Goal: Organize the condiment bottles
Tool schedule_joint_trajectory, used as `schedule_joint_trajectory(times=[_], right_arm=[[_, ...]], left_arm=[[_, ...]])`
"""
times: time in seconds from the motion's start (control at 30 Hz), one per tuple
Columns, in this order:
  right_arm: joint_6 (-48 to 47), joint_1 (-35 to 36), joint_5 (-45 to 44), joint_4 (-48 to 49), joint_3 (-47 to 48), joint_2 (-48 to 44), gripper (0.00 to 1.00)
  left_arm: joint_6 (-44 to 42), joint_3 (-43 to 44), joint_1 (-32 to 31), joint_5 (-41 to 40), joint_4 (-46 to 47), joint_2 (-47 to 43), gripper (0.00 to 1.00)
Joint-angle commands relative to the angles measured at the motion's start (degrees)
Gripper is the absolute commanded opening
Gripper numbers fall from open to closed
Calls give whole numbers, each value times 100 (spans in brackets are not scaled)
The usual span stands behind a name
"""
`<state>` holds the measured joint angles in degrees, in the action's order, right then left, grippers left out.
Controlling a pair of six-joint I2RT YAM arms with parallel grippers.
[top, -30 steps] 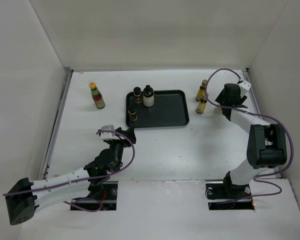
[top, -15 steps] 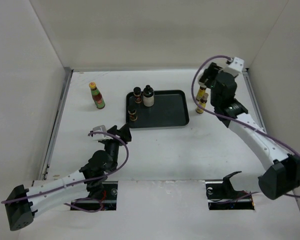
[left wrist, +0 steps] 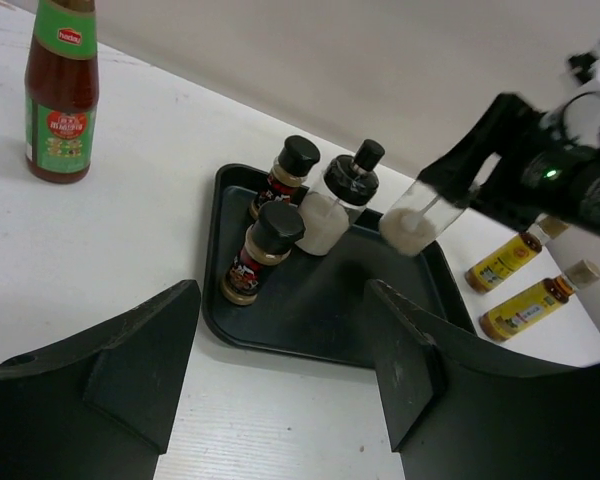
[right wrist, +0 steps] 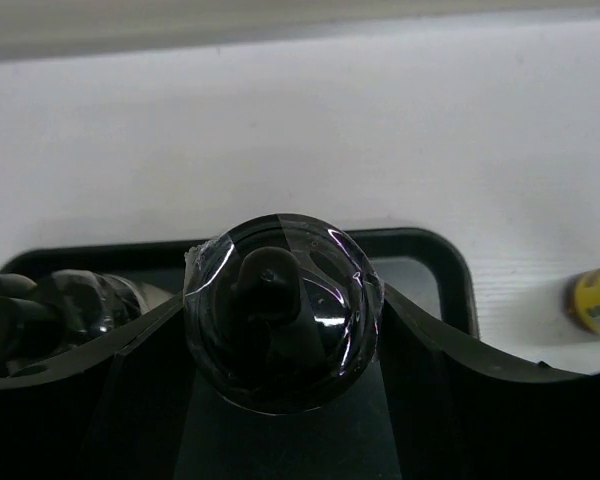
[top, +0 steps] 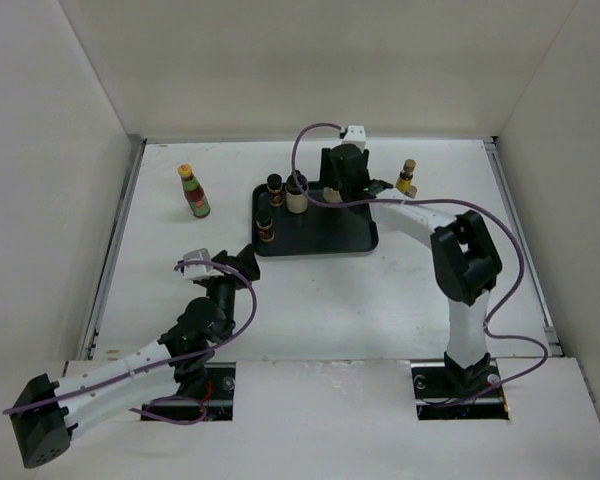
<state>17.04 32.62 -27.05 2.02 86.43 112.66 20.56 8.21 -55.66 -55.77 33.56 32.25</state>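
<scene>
Where it hangs over the far half of the tray [top: 330,228], one white black-capped bottle [left wrist: 410,222] is clamped at the cap between the fingers of the right gripper [right wrist: 280,335] – whether its base touches the tray cannot be told. Second white bottle [top: 297,192]: standing on the tray by the far edge, just beside a dark jar [top: 274,185] at the far left corner. Another dark jar [top: 265,228]: on the tray along its left edge. Red bottle [top: 193,190]: upright on the table [top: 180,270], well left of the tray. Two amber bottles [left wrist: 505,262] [left wrist: 532,300]: on the table beyond the tray's right edge. Left gripper [top: 248,260]: over the table near the tray's near left corner – jaws apart, nothing between them
</scene>
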Motion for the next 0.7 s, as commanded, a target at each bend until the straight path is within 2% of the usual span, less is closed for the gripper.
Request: schedule_joint_trajectory(times=[0.0,0.37,0.47,0.67], right_arm=[[-51,91,50,369,594,115,49],[36,152,24,431,805,845,53],[159,196,15,387,849,933,65],[441,196,-2,185,788,600,83]], left_arm=[[-52,-82,60,4,80,-26,65],[19,-47,68,48,203,317,66],[19,-56,51,57,203,282,66],[27,-30,16,84,203,352,66]])
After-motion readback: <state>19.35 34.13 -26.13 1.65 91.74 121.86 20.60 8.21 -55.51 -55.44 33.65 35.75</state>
